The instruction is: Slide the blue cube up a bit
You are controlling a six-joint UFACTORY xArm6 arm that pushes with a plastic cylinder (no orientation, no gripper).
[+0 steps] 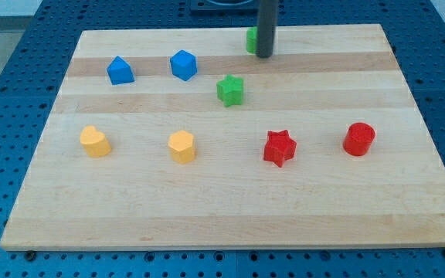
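Looking down at the wooden board (pixel 230 205), I find my tip (pixel 264 55) near the view's top edge, right of centre, planted just beside a green block (pixel 250 40) that the rod mostly hides — its shape I cannot make out. There is no pincer on this arm, only the straight dark rod, so nothing is clamped or held.

The blue cube (pixel 183 65) sits to the view's left of my tip and a little lower, well apart from it. Further left, in the same row, stands a second blue block (pixel 120 70) with a peaked top. Below and to the right of the blue cube lies a green star (pixel 230 89), between the cube and my tip in left-right terms but lower than both.

Across the board's middle runs a row of four — a yellow block (pixel 95 141) at the view's left, a yellow hexagonal block (pixel 182 146), a red star (pixel 280 147), and a red cylinder (pixel 358 139) at the right.
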